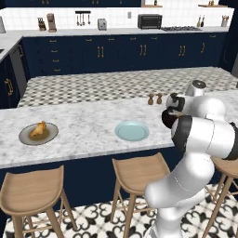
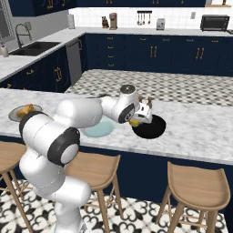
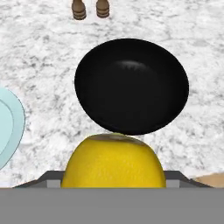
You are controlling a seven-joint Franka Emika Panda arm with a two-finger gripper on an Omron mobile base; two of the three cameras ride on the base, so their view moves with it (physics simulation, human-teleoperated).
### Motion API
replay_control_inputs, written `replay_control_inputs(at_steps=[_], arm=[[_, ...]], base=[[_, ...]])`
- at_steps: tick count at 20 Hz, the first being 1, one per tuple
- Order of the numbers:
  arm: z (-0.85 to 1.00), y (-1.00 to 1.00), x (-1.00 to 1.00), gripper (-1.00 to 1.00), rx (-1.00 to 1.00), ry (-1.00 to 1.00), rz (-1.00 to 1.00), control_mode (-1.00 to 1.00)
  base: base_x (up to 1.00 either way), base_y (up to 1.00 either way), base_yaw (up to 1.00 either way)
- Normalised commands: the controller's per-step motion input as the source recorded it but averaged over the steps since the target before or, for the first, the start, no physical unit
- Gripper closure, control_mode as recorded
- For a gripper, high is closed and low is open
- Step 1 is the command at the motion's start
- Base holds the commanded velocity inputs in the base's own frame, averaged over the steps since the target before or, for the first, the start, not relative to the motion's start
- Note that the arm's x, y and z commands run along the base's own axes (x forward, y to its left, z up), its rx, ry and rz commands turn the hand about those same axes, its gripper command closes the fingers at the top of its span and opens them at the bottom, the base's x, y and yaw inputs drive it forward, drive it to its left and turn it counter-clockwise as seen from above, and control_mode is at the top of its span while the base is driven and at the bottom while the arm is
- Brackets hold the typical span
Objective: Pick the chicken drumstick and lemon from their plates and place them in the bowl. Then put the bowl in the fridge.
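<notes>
Clenched between the fingers of the gripper [image 2: 134, 121] sits the lemon [image 3: 113, 161], carried above the counter. Just ahead and below them lies the black bowl [image 3: 131, 85], with nothing in it. To do this well, I would carry the fruit over the bowl's middle, lower it close, then release, so it cannot roll out.

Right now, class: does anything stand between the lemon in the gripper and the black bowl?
Nothing visible. The lemon hangs just short of the bowl, whose inside is bare; the pale blue plate lies off to one side.
</notes>
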Motion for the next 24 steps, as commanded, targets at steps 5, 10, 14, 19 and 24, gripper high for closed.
replay_control_inputs(at_steps=[5,10,14,19,24], arm=[[-0.03,-0.64,0.33,1.00,0.05,-0.21,-0.01,-1.00],[-0.33,-0.11,0.25,1.00,0.00,-0.03,-0.02,-1.00],[-0.18,-0.07,0.42,1.00,0.00,0.00,-0.03,-1.00],[-0.10,-0.04,0.25,1.00,0.01,0.08,0.00,-1.00],[-0.20,0.01,0.20,1.00,0.00,0.02,0.00,-1.00]], base=[[0.00,0.00,0.00],[0.00,0.00,0.00],[0.00,0.00,0.00],[0.00,0.00,0.00],[0.00,0.00,0.00]])
